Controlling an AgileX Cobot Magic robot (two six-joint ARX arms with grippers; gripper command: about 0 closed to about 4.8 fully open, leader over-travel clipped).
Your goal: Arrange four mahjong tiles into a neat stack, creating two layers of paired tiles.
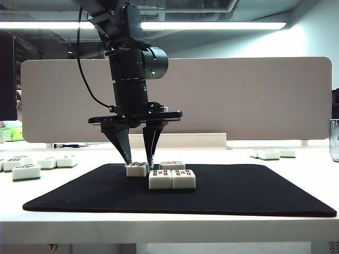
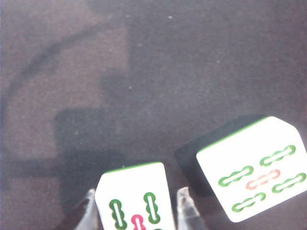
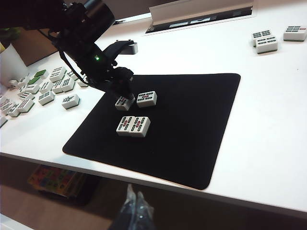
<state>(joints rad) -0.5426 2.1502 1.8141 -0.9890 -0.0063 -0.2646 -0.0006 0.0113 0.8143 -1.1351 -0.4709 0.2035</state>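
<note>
Straddling a tile [image 2: 134, 199], left tool [image 2: 136, 211], right tool [image 3: 133, 211] off-mat

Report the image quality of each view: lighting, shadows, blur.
Exterior view: bright ceiling strips backlight the left gripper, so it reads dark; the black mat shows little detail. Left wrist view: close and soft, the held tile cut by the frame edge, arm shadow falling across the mat. Right wrist view: evenly lit and sharp on the table, the right gripper blurred.
</note>
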